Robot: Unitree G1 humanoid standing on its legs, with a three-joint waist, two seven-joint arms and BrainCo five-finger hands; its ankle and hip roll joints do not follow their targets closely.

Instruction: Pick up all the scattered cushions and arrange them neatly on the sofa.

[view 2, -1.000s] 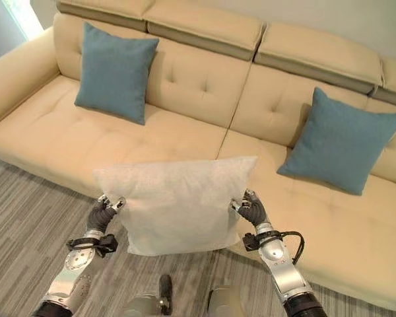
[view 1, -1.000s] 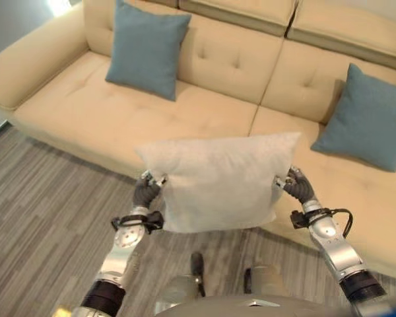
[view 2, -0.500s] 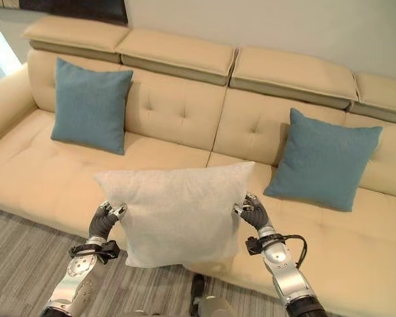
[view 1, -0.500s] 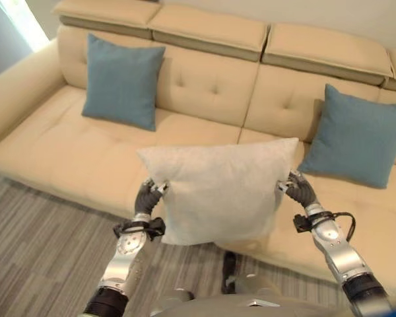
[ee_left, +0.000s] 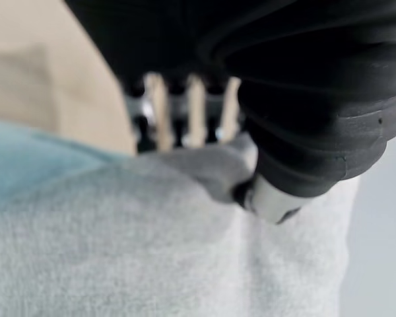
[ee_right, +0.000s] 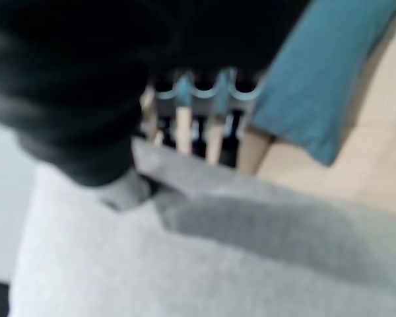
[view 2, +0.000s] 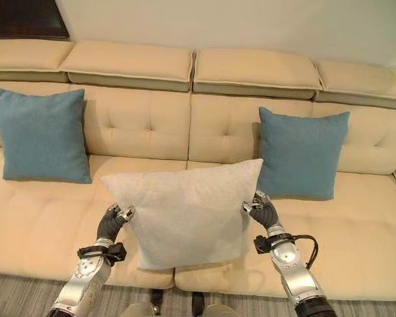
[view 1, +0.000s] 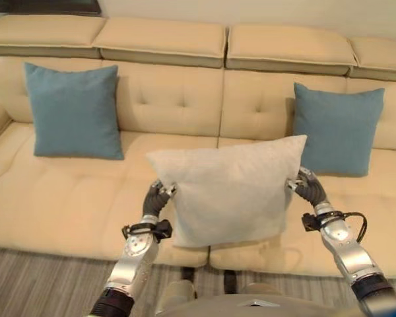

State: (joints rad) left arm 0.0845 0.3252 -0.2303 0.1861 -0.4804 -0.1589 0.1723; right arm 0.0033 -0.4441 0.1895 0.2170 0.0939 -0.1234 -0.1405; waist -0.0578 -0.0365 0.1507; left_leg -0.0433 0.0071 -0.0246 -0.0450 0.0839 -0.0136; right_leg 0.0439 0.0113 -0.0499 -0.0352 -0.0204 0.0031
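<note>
White cushion, held upright in the air before the sofa.
Soft, light, likely floppy; left hand and right hand fingers pinch opposite side edges, between two blue cushions.

A white cushion is held up in front of the sofa, over the front edge of its seat. The left hand pinches the cushion's left edge and the right hand pinches its right edge. A blue cushion leans upright on the sofa's backrest, far left of the white cushion. A second blue cushion leans on the backrest just behind the white cushion's upper right corner.
</note>
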